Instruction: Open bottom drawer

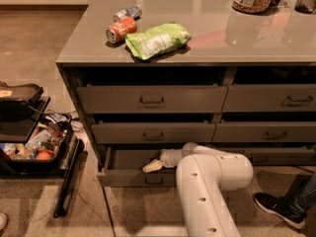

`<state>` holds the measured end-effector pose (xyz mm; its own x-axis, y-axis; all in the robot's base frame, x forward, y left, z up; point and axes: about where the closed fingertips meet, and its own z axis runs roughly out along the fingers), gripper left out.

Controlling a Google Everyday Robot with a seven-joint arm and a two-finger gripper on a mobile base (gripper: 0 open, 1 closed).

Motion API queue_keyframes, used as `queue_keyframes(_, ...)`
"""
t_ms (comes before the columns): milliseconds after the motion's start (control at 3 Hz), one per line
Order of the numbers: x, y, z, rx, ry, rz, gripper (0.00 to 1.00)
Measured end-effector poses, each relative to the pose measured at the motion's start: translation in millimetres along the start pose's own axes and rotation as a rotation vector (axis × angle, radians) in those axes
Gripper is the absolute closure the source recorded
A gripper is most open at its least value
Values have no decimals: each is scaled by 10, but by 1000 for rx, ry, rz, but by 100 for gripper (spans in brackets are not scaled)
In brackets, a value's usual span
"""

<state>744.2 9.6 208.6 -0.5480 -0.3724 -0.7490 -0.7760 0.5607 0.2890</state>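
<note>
item: bottom drawer (123,177), partly out, grey interior showing. gripper (152,166) sits inside, just behind front panel; grip state: can't tell. remaining: prob. pull further, then w/draw.

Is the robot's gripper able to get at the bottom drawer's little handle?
Probably yes. The gripper hovers over the partly open bottom drawer, just above and behind its handle, and nothing seems to block the way.

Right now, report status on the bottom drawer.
Gripper above bottom drawer interior, behind its front panel. Drawer partly out. Shoe on floor, right of arm, apart from drawer.
</note>
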Motion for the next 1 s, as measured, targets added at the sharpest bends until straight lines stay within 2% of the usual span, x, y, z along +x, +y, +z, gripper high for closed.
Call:
queue_keyframes(333, -16, -8, 1, 1, -2, -1, 19)
queue_keyframes(1000, -16, -8, 1, 1, -2, -1, 64)
